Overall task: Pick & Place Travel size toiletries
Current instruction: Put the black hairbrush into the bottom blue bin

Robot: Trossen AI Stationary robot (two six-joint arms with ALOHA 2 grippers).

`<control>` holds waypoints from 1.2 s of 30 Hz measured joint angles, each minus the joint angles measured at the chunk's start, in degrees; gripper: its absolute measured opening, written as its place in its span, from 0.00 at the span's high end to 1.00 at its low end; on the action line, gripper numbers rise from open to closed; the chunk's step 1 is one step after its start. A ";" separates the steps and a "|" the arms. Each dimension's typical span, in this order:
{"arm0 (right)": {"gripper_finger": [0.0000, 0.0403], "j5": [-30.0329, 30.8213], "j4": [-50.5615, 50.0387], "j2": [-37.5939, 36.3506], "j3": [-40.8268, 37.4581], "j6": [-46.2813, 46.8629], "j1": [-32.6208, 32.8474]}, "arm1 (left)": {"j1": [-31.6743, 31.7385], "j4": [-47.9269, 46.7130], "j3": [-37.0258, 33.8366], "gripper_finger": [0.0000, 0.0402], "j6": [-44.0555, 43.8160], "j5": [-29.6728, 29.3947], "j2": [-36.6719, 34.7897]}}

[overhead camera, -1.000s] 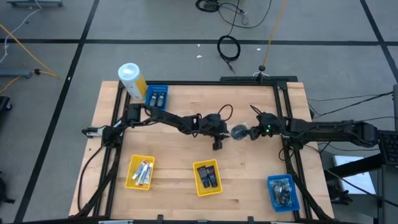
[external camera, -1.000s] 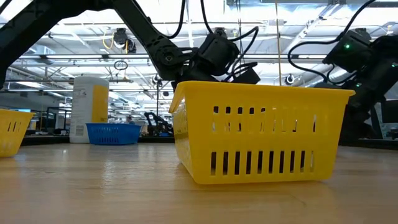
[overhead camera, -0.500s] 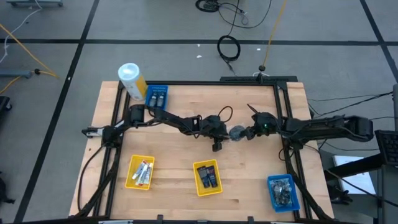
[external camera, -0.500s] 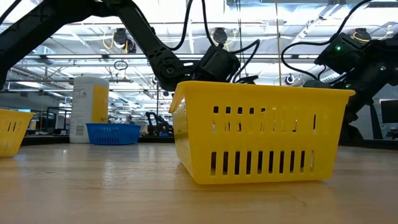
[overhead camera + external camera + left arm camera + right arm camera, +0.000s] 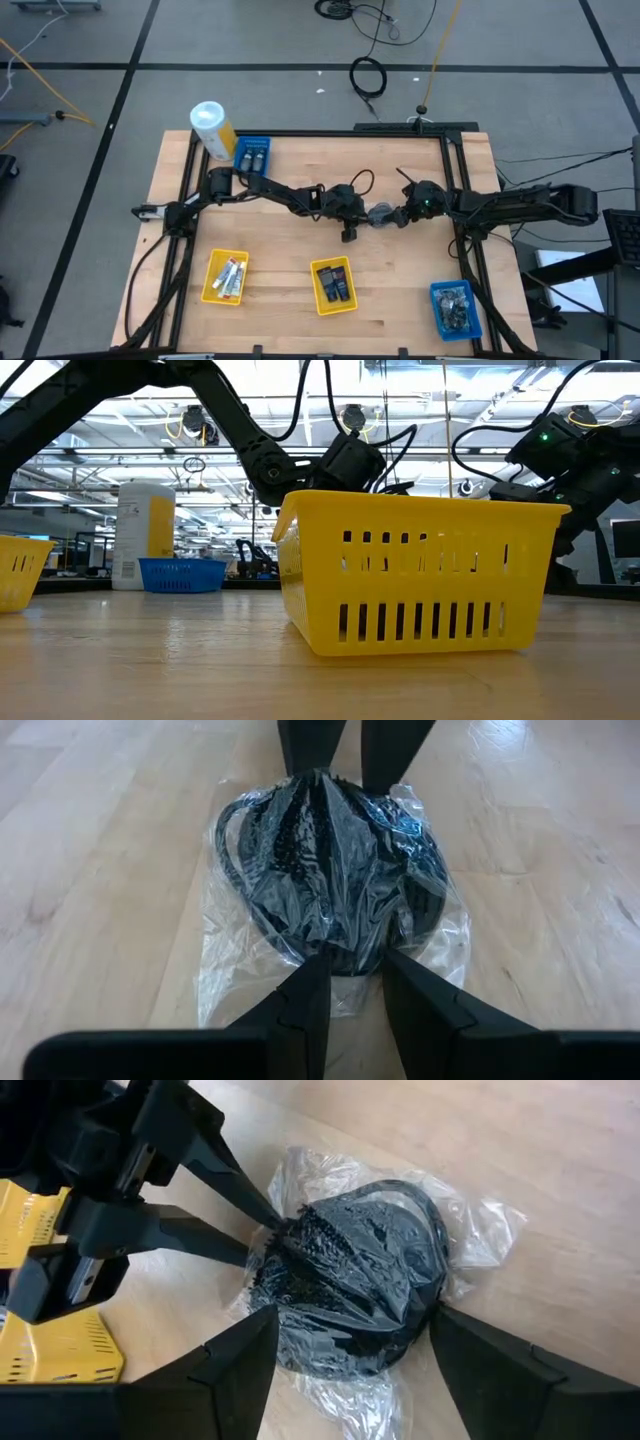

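One toiletry packet (image 5: 380, 212), a dark item in crinkled clear wrap, sits at mid-table between both grippers. My left gripper (image 5: 366, 213) reaches it from the table's left and is shut on its wrap (image 5: 320, 870). My right gripper (image 5: 392, 214) comes from the right and is still part open around the packet's bulk (image 5: 350, 1280). In the low view a yellow tray (image 5: 420, 570) hides both sets of fingers and the packet. The other toiletries lie in trays: white tubes (image 5: 229, 276), dark bottles (image 5: 334, 284) and grey packets (image 5: 455, 310). My left gripper pinches the packet's clear wrap at the edge nearest it (image 5: 345, 960) between its two fingertips, coming in low from the table's left. Creases in the wrap run out from the pinch (image 5: 290, 1230). Whether the packet is lifted clear of the table, I cannot tell. My right gripper has the dark bulk of the packet between its two fingers (image 5: 425, 1305), coming from the table's right, opposite the left gripper. The wrap gathers into folds where its fingers meet it (image 5: 322, 780). The loose wrap spreads out past the fingers on both sides.
Two yellow trays (image 5: 208, 290) (image 5: 318, 300) and a blue tray (image 5: 436, 300) stand along the near edge. Another blue tray (image 5: 240, 160) and a white-and-yellow canister (image 5: 212, 130) stand at the far left corner. Bare wood surrounds the grippers at mid-table.
My right gripper has moved a little toward the table's left, closing in on the packet held by my left gripper. My left gripper has dipped slightly and otherwise stayed in place.
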 joint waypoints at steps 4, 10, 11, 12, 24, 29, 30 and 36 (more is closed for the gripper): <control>0.41 1.34 0.39 0.23 0.00 -0.93 0.00 | 0.00 0.02 0.00 0.76 0.17 -0.11 0.01; 0.58 7.34 0.04 0.22 0.03 -1.68 0.00 | 0.02 0.57 0.00 0.76 0.17 -0.21 0.10; 0.62 7.70 -0.15 0.20 0.04 -1.84 0.00 | 0.02 0.69 0.00 0.76 0.17 -0.24 0.14; 0.67 8.28 -0.25 0.20 0.05 -2.06 0.00 | 0.02 0.73 0.00 0.76 0.17 -0.22 0.14; 0.97 10.30 -0.75 0.05 0.28 -7.85 0.00 | 0.11 -6.57 -0.01 0.76 0.42 -0.66 -6.45; 1.00 10.42 0.59 -0.14 0.28 -12.60 -0.02 | 0.05 -18.20 0.02 0.76 2.89 -5.38 -12.51; 1.00 10.24 1.50 -0.40 0.28 -13.72 -0.02 | 0.02 -19.68 0.02 0.76 2.96 -7.02 -13.04; 1.00 2.29 4.12 -6.31 0.33 -19.51 -0.02 | 0.11 -20.71 -5.01 0.76 -1.82 -11.55 -13.37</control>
